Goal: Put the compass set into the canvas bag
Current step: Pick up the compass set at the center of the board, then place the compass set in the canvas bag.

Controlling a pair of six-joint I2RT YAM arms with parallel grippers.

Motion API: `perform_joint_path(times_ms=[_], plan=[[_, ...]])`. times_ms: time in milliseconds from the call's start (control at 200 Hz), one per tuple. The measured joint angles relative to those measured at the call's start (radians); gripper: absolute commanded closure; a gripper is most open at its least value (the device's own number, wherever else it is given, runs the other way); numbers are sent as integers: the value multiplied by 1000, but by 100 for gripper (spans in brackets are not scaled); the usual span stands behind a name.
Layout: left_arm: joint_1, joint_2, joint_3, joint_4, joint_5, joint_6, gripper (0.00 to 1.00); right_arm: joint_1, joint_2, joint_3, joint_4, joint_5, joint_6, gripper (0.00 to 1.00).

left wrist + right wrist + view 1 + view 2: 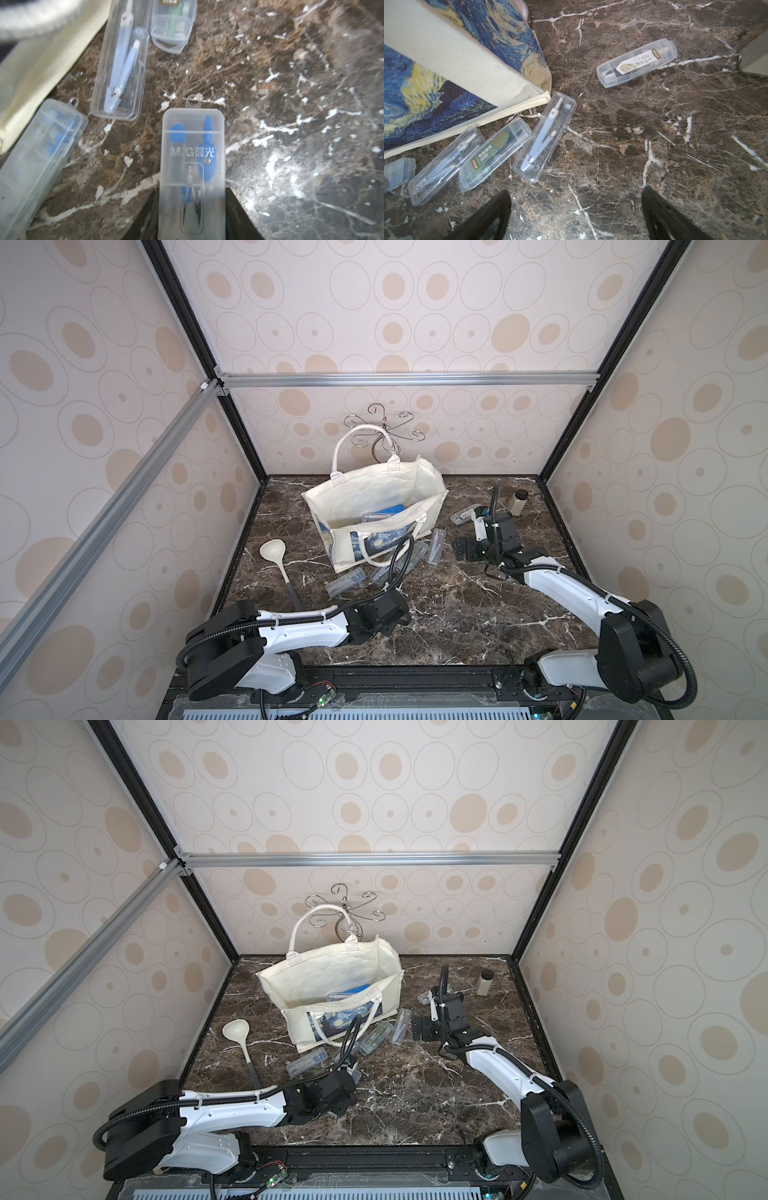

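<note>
The canvas bag (365,493) stands open at the back middle of the marble table, its starry print facing front; it also shows in a top view (332,969). A frosted compass set (193,158) with a blue compass inside sits between my left gripper's (192,193) black fingers, just above the table in front of the bag. That left gripper (352,1068) is shut on it. To the right of the bag my right gripper (576,191) hangs open and holds nothing, above bare marble. Several more compass sets (544,137) lie by the bag's front corner.
A cream ladle (274,551) lies left of the bag. One compass case (463,516) and a small bottle (519,502) sit at the back right. A wire hook stand (382,427) rises behind the bag. Blue items (384,512) lie inside the bag.
</note>
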Motion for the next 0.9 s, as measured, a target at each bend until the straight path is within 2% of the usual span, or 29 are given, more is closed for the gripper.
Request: perform_joint_path(times_ms=[515,895], plan=[[0,0,209,70,-27,162,62,-23,0,-1,8,27,4,0],[2,43,532,56,-79,327,63,-28,0,-2,10,21,9,0]])
